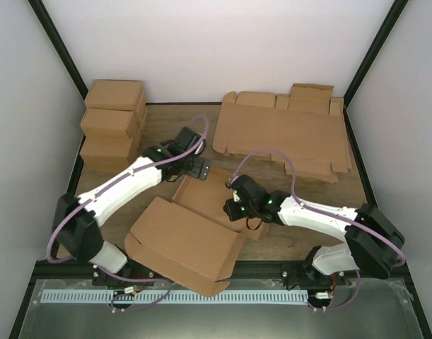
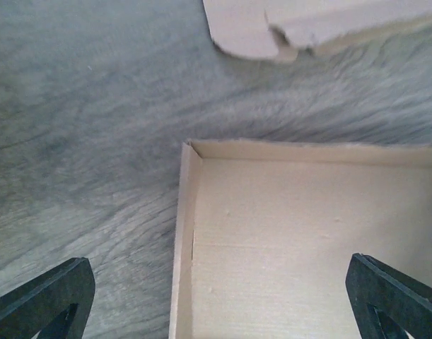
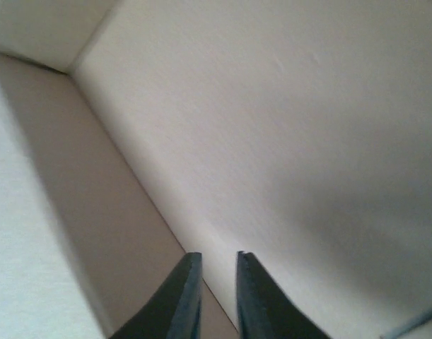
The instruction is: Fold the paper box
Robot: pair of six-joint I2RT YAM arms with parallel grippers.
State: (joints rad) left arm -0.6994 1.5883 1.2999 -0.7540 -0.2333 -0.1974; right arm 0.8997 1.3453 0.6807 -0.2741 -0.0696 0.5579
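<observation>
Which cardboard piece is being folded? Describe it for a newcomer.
On the wooden table, look at the middle. The paper box is half-formed, an open tray with its lid spread, unlike the flat blanks far right and closed boxes far left.

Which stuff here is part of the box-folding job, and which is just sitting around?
In the job:
- half-folded box
- left pincer, over the box's corner
- right pincer, inside the box

Lying about:
- stack of closed boxes, back left
- pile of flat cardboard sheets, back right
</observation>
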